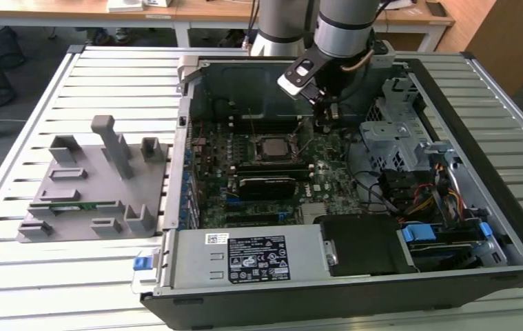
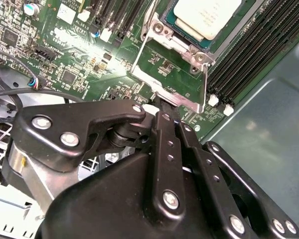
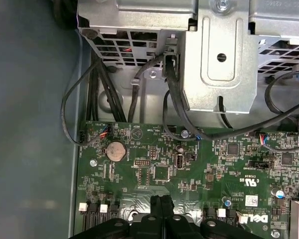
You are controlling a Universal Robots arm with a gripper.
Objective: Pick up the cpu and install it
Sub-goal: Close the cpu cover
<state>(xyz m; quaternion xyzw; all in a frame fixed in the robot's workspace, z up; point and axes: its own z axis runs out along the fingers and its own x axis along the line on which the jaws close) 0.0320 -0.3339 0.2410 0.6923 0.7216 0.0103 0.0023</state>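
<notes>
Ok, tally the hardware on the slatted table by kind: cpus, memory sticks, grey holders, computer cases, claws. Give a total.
cpu: 1
green memory stick: 1
grey holder: 1
computer case: 1
claw: 1, shut
Total: 5

black label (image 1: pixel 259 258) on the grey power supply (image 1: pixel 242 256), exterior view: white lines of print and a row of small marks, too small to make out. white sticker (image 1: pixel 217 238) on the same housing, at the label's corner toward the exterior view's left: dark print, not legible.

first wrist view, green motherboard (image 3: pixel 139 194): large white lettering (image 3: pixel 251 219) printed on the board, a white mark (image 3: pixel 252 181) near it, and a small barcode sticker (image 3: pixel 251 199) between the two. tiny white part codes beside the components, unreadable.
</notes>
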